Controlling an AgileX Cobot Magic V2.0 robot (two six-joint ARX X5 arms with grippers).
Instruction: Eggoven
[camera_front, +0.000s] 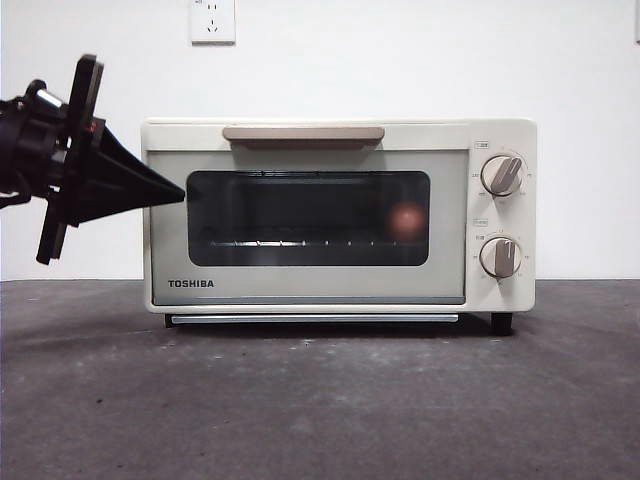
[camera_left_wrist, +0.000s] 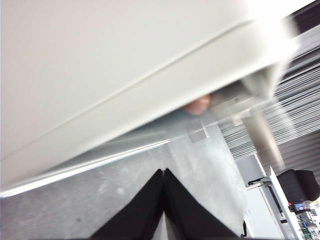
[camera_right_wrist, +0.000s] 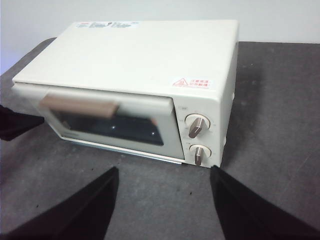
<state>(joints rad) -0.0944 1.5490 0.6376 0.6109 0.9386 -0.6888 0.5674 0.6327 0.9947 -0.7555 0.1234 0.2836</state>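
The cream TOSHIBA toaster oven (camera_front: 340, 290) stands on the dark table with its door slightly ajar. The reddish-brown egg (camera_front: 407, 220) shows dimly through the dark glass, inside on the right of the rack. My left gripper (camera_front: 178, 194) is shut and empty, its tip at the left edge of the door, level with the window's top. In the left wrist view the shut jaws (camera_left_wrist: 164, 175) point at the oven's cream body (camera_left_wrist: 100, 75), and a reddish spot, likely the egg (camera_left_wrist: 198, 104), shows behind the glass. My right gripper (camera_right_wrist: 162, 200) is open and empty, held back in front of the oven (camera_right_wrist: 140, 60).
The tan handle (camera_front: 303, 133) runs along the door's top. Two knobs (camera_front: 502, 174) (camera_front: 500, 257) sit on the right panel. A wall socket (camera_front: 212, 20) is on the white wall behind. The left gripper's tip (camera_right_wrist: 17, 125) shows in the right wrist view.
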